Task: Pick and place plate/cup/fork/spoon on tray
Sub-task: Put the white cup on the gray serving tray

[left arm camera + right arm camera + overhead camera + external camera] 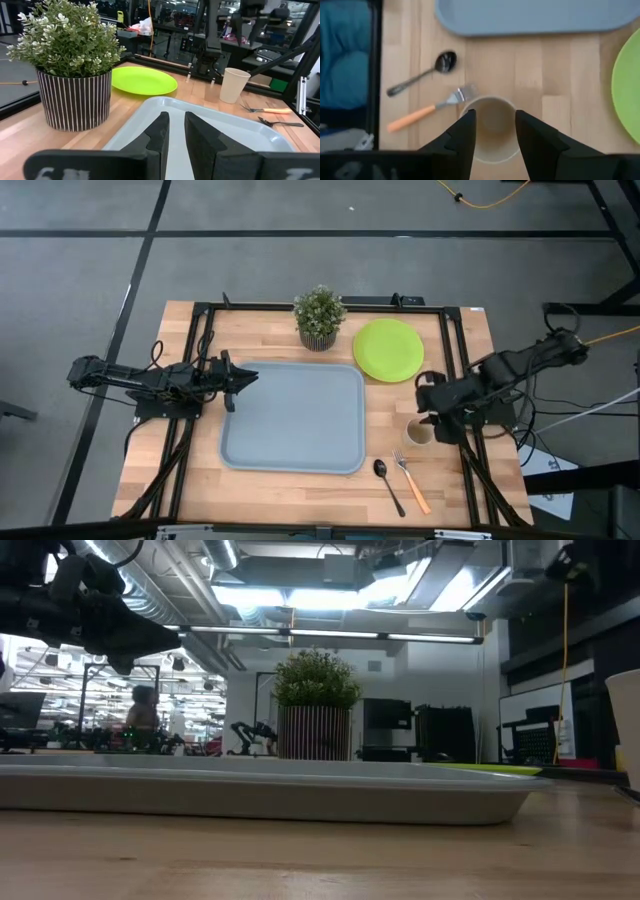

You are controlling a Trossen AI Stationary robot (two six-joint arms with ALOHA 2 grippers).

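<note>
- Right wrist view: my right gripper (494, 131) hangs open above the cup (491, 120), fingers hiding part of its rim.
- High view, left: my left gripper (243, 378), nearly closed, holds nothing over the tray (300, 442).

Bright ceiling strip lights (330, 595) glare in the low view, leaving the arm there a dark silhouette. From above, light is even, with soft shadows on the surface (260, 335). In both wrist views the near fingers (465, 135) are blurred.

Robotics lab, exposed ceiling ducts (190, 600), equipment racks (440, 735)
</note>
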